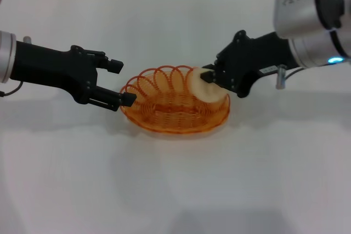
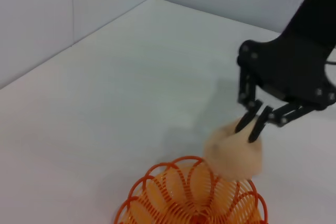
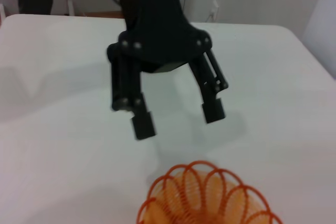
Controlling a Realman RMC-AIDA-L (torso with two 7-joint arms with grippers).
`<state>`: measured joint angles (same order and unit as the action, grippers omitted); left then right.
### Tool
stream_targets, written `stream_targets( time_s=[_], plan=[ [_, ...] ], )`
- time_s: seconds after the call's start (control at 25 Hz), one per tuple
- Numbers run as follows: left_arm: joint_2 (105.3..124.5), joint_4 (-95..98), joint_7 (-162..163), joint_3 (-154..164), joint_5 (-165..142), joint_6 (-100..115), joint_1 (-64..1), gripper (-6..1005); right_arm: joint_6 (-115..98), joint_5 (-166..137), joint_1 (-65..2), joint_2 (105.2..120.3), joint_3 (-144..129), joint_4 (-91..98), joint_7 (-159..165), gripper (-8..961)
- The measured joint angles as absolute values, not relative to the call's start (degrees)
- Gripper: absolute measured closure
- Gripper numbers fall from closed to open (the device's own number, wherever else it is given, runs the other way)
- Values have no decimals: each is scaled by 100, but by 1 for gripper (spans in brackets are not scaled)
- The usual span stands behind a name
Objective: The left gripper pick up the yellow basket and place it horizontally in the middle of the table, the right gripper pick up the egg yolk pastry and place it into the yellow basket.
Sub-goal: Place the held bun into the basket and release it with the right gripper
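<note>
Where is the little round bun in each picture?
Head view: the egg yolk pastry sits at the right rim of the yellow basket, held in the right gripper.
Left wrist view: lower right, above the basket's loops.
Right wrist view: not in it.
Shared landmark: the yellow basket.

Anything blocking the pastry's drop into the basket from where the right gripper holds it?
Nothing visible. The right gripper holds the egg yolk pastry over the yellow basket, whose inside is bare. The open left gripper sits just outside the rim.

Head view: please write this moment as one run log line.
oval orange-yellow wire basket: mid-table | right gripper: holds round pale pastry over rim | left gripper: open beside
</note>
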<state>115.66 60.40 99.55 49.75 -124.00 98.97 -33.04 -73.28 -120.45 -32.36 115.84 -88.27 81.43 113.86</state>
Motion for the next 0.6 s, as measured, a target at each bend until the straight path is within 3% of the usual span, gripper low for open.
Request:
stream_targets(
  time_s=[0.6],
  plan=[
    [11572,6038,9949,4975,-12321,9897,-3345,111,-6536,-12043,-3574,11598,-9418,7429,11391,916]
  ],
)
